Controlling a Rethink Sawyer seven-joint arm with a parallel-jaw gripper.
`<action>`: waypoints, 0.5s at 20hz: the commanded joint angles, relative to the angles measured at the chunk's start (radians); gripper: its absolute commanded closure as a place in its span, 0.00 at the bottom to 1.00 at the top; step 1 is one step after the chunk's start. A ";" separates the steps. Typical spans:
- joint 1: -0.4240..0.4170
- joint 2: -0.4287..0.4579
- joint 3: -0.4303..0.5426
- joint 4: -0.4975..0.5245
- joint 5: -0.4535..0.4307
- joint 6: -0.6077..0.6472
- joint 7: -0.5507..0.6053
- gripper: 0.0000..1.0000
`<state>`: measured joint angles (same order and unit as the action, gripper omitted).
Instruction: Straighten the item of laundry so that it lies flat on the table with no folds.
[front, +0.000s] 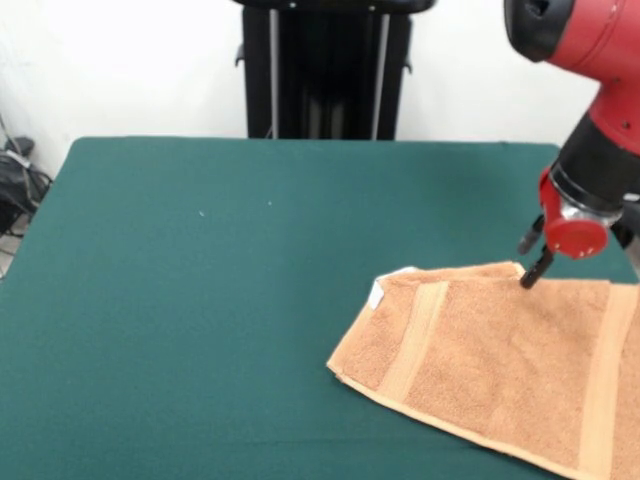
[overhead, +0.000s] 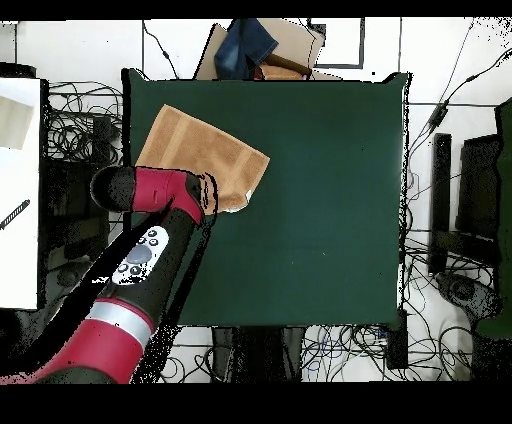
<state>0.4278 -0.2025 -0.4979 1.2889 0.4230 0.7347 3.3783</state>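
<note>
I see the gripper (front: 534, 268) tip down on the far edge of the towel (front: 490, 362), and its jaws stand open. The towel lies near a corner of the table (front: 200, 300), one edge doubled under, white tag (front: 377, 294) showing.

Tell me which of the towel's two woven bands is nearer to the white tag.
The band nearest the towel's left edge, beside the white tag; the other band runs near the right border.
</note>
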 joint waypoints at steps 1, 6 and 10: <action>0.011 -0.031 0.118 0.124 -0.034 0.010 -0.005 0.00; 0.000 -0.048 0.123 0.140 -0.043 0.012 -0.026 0.00; -0.010 -0.025 0.137 0.151 -0.047 -0.045 -0.031 0.00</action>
<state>0.4286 -0.2566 -0.4975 1.3182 0.4230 0.7347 3.3783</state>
